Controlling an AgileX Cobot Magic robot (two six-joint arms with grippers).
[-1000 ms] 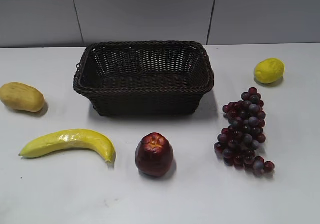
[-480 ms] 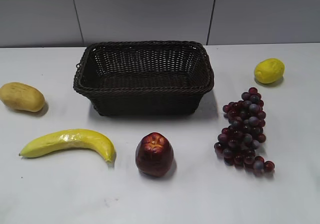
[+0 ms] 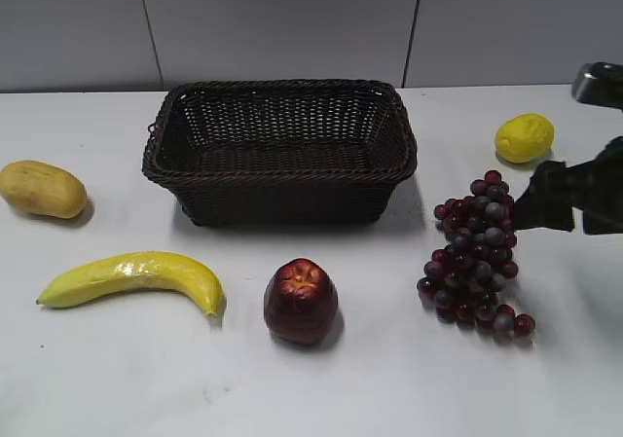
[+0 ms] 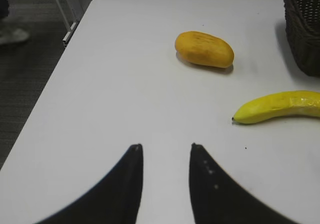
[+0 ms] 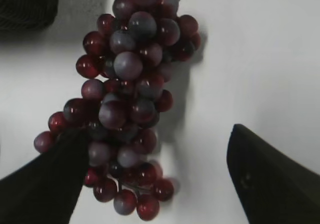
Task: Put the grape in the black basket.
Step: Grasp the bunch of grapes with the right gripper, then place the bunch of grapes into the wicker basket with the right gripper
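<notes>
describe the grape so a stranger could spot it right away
Find the black basket at the table's middle back. The grape lies on the table at its front right, below the lemon. It is the only bunch: many small dark purple-red balls, unlike the single apple.

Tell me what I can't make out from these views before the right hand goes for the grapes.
- Grapes, right wrist view: bit of left edge hidden behind the left finger; contact unclear.
- Right hand, exterior view: cut off by the frame edge, fingers not separable.
- Black basket, left wrist view: only a corner in frame.
- Basket floor, exterior view: partly hidden by its front wall.
</notes>
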